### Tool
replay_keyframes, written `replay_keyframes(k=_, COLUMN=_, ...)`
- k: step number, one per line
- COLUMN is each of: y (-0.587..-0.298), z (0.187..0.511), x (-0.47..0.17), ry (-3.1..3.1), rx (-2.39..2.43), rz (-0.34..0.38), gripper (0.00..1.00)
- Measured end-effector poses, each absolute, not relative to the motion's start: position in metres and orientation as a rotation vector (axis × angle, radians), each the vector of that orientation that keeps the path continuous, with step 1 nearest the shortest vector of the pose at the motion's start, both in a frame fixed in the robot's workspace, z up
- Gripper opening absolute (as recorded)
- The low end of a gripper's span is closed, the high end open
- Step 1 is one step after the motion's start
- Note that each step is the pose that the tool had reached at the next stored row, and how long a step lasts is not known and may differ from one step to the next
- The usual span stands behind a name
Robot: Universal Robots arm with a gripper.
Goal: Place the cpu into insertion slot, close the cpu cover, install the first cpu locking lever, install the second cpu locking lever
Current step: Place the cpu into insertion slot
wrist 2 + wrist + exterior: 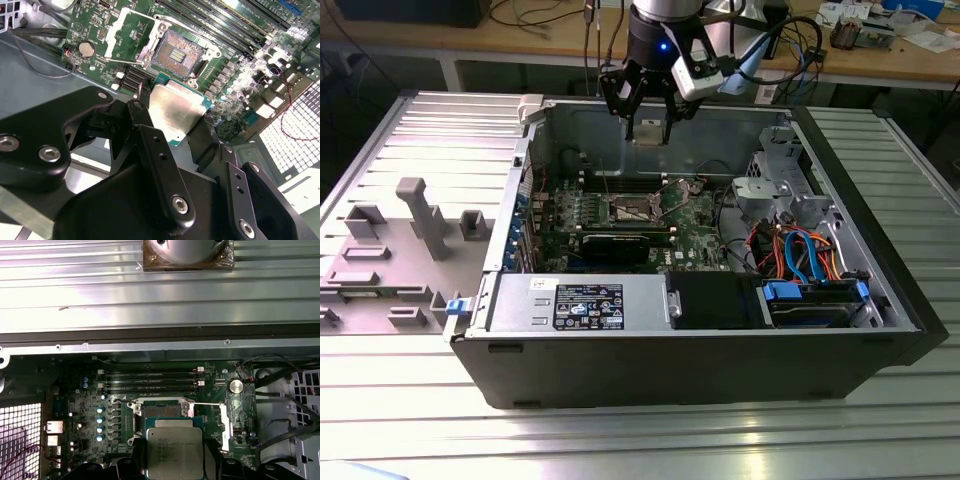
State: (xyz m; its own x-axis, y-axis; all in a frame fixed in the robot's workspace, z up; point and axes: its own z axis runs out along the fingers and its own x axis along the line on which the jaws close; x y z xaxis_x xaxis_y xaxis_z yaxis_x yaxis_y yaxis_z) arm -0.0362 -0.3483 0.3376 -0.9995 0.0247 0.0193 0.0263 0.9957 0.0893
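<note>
Exterior view: the gripper (648,120) hangs above the far side of an open computer case (620,365), over the green circuit board (695,215) and well clear of it.
Grip: the jaws are closed partway on the cpu (175,112), one finger (137,112) on each of two opposite edges, with the grey metal top facing the second wrist view.
Cpu position: in the air and touching nothing but the fingers; in both wrist views it sits just to one side of the insertion slot (179,52) rather than squarely over it.
Insertion slot: bare, its contact field uncovered inside the silver rim, beside the long memory slots (150,381).
Cpu cover: the cpu cover (122,27) is swung up and back from the slot, so the path down looks free.
Lever: a thin wire lever (120,61) lies released along the board next to the slot.
Stage: judged to be partway through, with the chip carried but not seated.
Doing it well: square the chip to the rim, match its notches and marked corner, keep it level, and lower it straight without sliding, since the contacts probably bend easily.
Risk: a tilted or offset drop could catch the rim or the raised cover.
</note>
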Motion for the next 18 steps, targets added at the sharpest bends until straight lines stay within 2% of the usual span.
replay_keyframes(k=18, y=-0.3483, z=0.3305, x=-0.0362, ry=-3.12, rx=-0.04, rz=-0.14, gripper=0.55)
